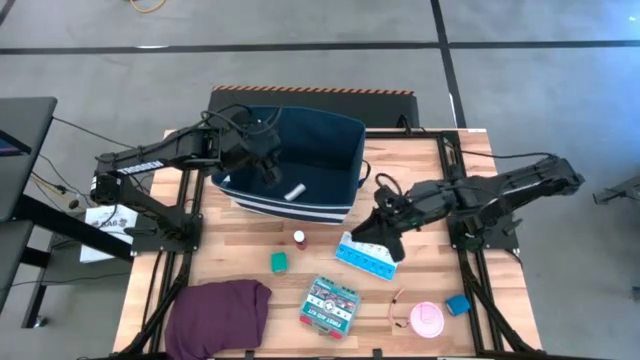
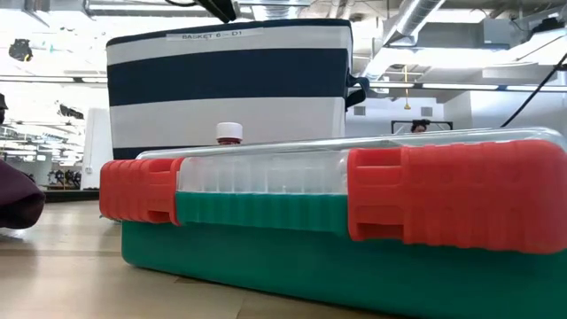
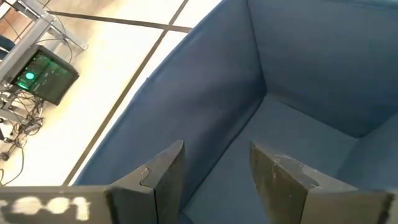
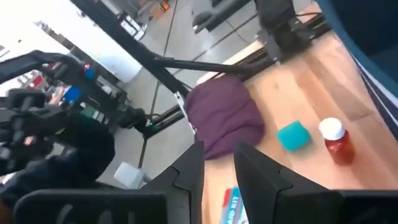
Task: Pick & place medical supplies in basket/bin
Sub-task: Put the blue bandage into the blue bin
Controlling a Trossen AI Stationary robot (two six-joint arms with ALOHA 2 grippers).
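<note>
Light-blue pill organizer (image 1: 367,259) on bench, directly under right tool (image 1: 385,228), fingers narrowly parted, empty. Pick step underway; next: descend and close. Left tool (image 3: 214,171), open, empty, hangs inside bin (image 1: 340,135), white tube (image 1: 295,192) just beside.

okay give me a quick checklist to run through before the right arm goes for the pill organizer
1. Right gripper over the pill organizer: ok, well above its end.
2. Right fingers open and empty: ok.
3. Left gripper out of the way: ok, open over the bin.
4. Room in the bin: ok, only a white tube shows inside.
5. White-capped vial clear of the organizer: ok, they lie apart.
6. Exact height above the organizer: cannot tell.
</note>
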